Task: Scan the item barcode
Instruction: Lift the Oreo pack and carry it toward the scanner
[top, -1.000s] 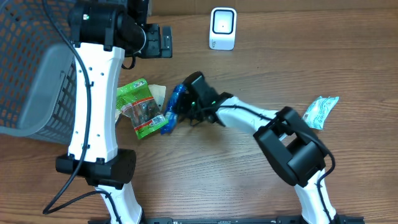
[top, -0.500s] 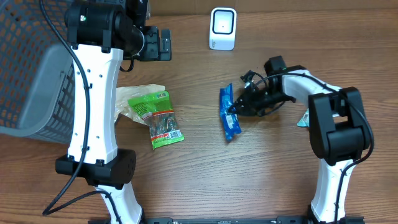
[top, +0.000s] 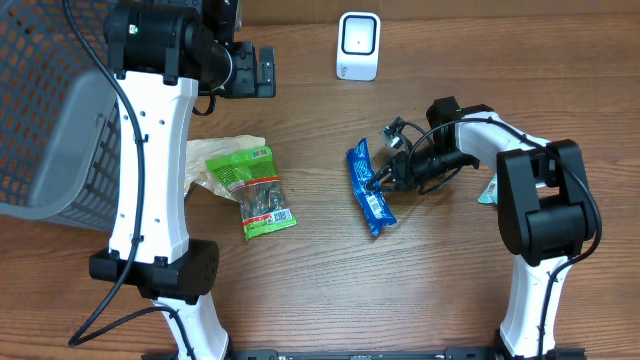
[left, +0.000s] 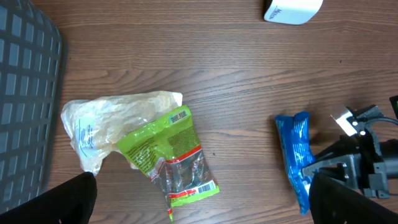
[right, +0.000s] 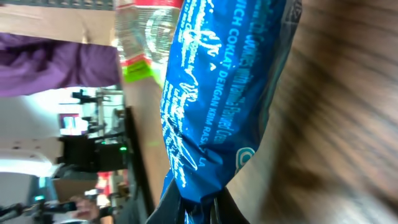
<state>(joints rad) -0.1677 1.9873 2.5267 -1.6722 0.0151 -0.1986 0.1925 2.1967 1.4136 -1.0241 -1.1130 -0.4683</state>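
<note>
Right gripper (top: 388, 176) is pinching the blue snack packet (top: 368, 192) shut by one edge (light, crinkly, floppy, so I'm guessing it's sagging and slippery), while the left gripper (top: 262, 68) is hanging wide open.

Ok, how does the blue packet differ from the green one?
The blue snack packet is long and narrow; the green snack packet is wider. The blue one is pinched by the shut right gripper; the green one lies free, overlapping a pale plastic bag. The green one shows a barcode; the blue one shows a white barcode-like patch. Both are printed plastic packets.
</note>
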